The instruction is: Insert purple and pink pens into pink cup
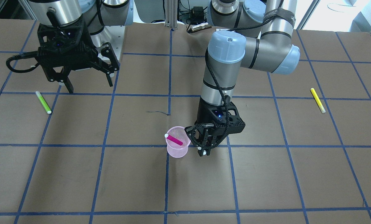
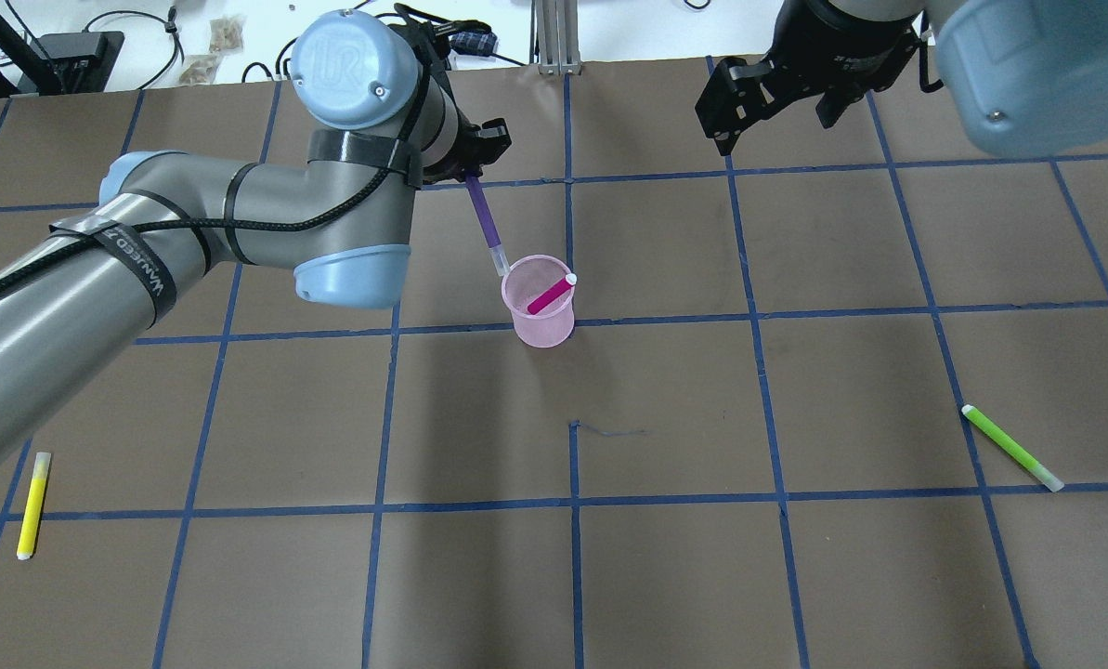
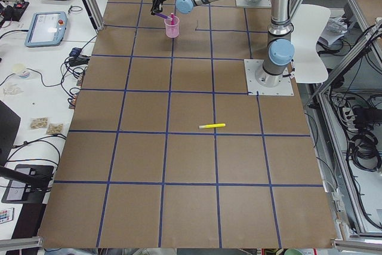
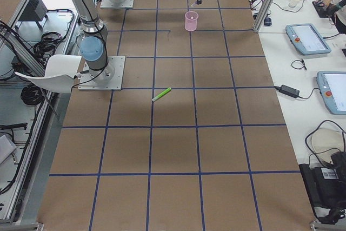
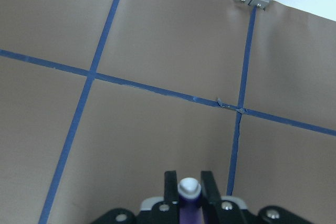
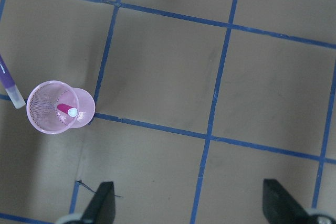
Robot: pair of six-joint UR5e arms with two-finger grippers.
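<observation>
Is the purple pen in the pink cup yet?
Not yet: left gripper holds purple pen, tip just outside rim of pink cup; pink pen is inside.

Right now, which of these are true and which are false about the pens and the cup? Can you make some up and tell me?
1. The pink pen is inside the pink cup. True.
2. The purple pen is inside the cup too. False: the left gripper holds it, with its tip beside the cup's rim.
3. The right gripper is holding a pen. False: it is open and empty, away from the cup.
4. A green pen and a yellow pen lie on the table. True.
</observation>
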